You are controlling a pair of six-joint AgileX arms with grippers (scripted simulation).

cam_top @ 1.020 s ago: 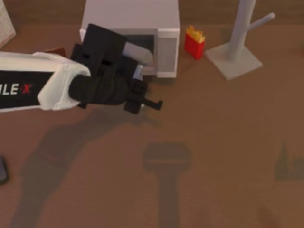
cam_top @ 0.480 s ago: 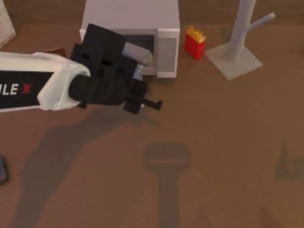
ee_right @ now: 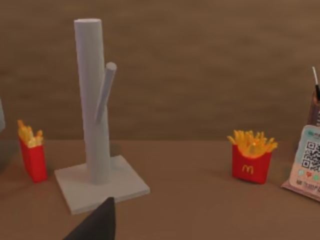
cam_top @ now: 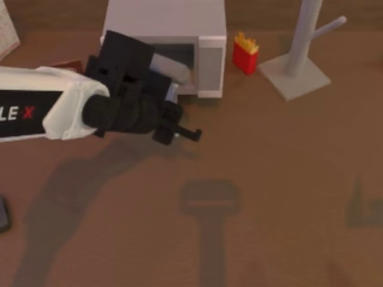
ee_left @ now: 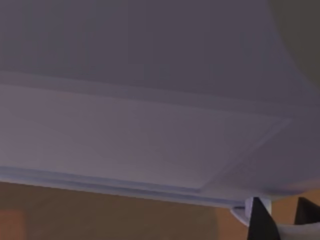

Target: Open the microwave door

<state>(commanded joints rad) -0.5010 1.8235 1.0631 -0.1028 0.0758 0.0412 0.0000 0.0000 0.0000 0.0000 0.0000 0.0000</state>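
Note:
The light-grey microwave [cam_top: 167, 21] stands at the back of the table, left of centre. Its door [cam_top: 175, 67] is swung partly outward, showing the dark cavity. My left gripper [cam_top: 176, 113] reaches in from the left, in front of the door's free edge. In the left wrist view the door panel [ee_left: 150, 140] fills nearly the whole picture. There the pale handle [ee_left: 257, 205] sits between the two dark fingertips of the left gripper [ee_left: 282, 217], which is shut on it. My right gripper [ee_right: 100, 222] shows only in its own wrist view, as a dark tip low down, far from the microwave.
A red fries box [cam_top: 245, 52] stands just right of the microwave. The white branched stand [cam_top: 296, 66] is further right. The right wrist view also shows a second fries box [ee_right: 251, 155] and a QR card [ee_right: 310, 162]. A dark object [cam_top: 3, 215] lies at the left edge.
My left gripper has shifted slightly to the left with the handle, and the door has swung a little further out. Nothing else moved.

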